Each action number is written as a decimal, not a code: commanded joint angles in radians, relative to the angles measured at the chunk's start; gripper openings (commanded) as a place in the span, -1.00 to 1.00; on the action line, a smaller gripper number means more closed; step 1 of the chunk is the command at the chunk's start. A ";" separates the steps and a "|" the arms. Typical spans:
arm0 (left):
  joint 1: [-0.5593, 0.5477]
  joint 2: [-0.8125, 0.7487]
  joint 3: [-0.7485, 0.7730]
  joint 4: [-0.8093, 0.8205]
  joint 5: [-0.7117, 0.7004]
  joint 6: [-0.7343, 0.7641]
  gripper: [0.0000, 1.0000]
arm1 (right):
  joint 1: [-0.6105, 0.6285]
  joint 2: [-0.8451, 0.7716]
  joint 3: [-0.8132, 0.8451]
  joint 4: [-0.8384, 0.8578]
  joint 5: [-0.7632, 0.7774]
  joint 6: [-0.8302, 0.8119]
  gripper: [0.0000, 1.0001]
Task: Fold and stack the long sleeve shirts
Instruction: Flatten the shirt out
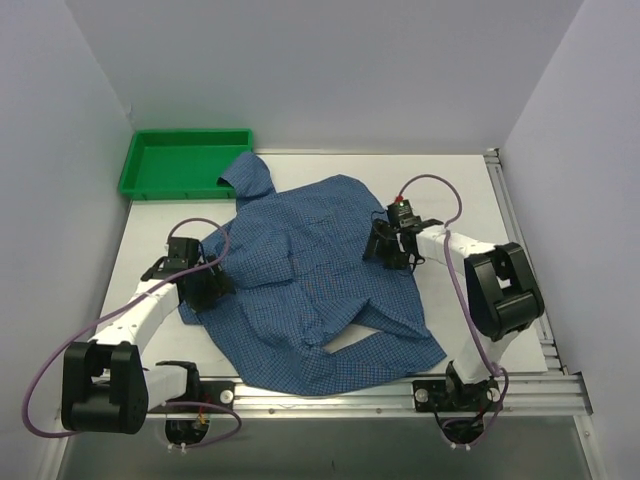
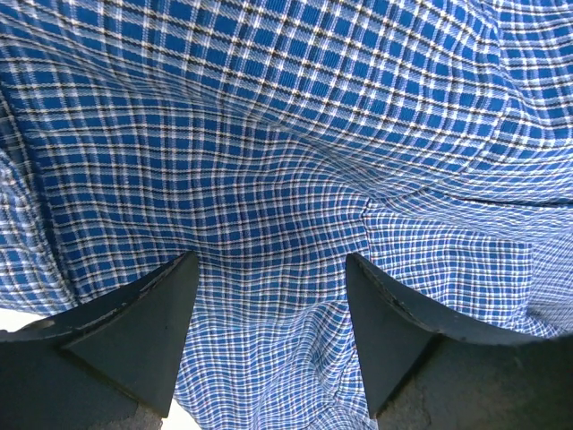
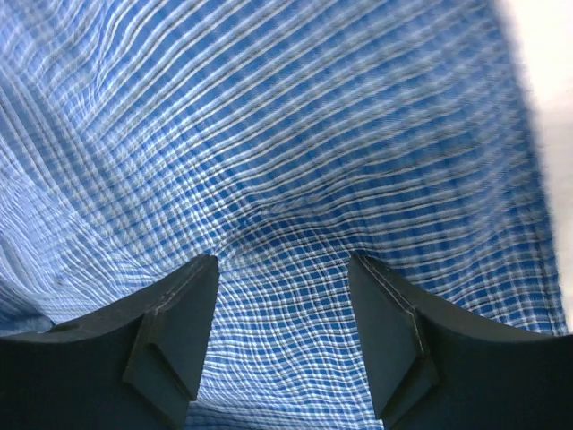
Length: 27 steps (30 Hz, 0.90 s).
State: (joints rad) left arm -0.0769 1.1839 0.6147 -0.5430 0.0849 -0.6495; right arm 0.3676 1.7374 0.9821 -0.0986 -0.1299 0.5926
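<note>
A blue fine-checked long sleeve shirt (image 1: 310,290) lies spread and rumpled across the middle of the table, one sleeve reaching up toward the tray. My left gripper (image 1: 205,285) rests at its left edge, and in the left wrist view the left gripper (image 2: 273,264) stands open just over the cloth (image 2: 269,161), holding nothing. My right gripper (image 1: 390,248) sits on the shirt's right side; in the right wrist view the right gripper (image 3: 285,264) is open too, with checked cloth (image 3: 295,152) spanning the gap between its fingers.
A green plastic tray (image 1: 180,165) stands at the back left, its near right corner touched by the shirt's sleeve. White walls close in on the left, back and right. An aluminium rail (image 1: 400,400) runs along the near edge.
</note>
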 commanded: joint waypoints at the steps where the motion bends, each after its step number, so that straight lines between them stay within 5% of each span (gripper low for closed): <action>1: -0.004 0.000 -0.006 0.071 0.032 -0.024 0.50 | -0.115 0.001 -0.085 -0.026 -0.002 0.084 0.22; 6: -0.018 0.008 -0.007 0.081 0.049 -0.024 0.50 | -0.213 -0.085 -0.210 -0.050 -0.042 0.124 0.25; 10: -0.044 0.016 -0.009 0.084 0.072 -0.019 0.50 | -0.232 -0.199 -0.235 -0.202 0.127 0.139 0.26; 19: -0.089 0.006 -0.009 0.098 0.107 -0.027 0.50 | -0.593 -0.489 -0.425 -0.254 0.107 0.092 0.28; 27: -0.093 0.013 0.143 0.058 0.078 0.025 0.52 | -0.412 -0.572 -0.248 -0.270 0.168 -0.022 0.29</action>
State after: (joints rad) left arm -0.1677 1.1961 0.6392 -0.5030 0.1806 -0.6621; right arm -0.1238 1.1934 0.6338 -0.3489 -0.0181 0.6456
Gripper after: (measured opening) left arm 0.756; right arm 0.646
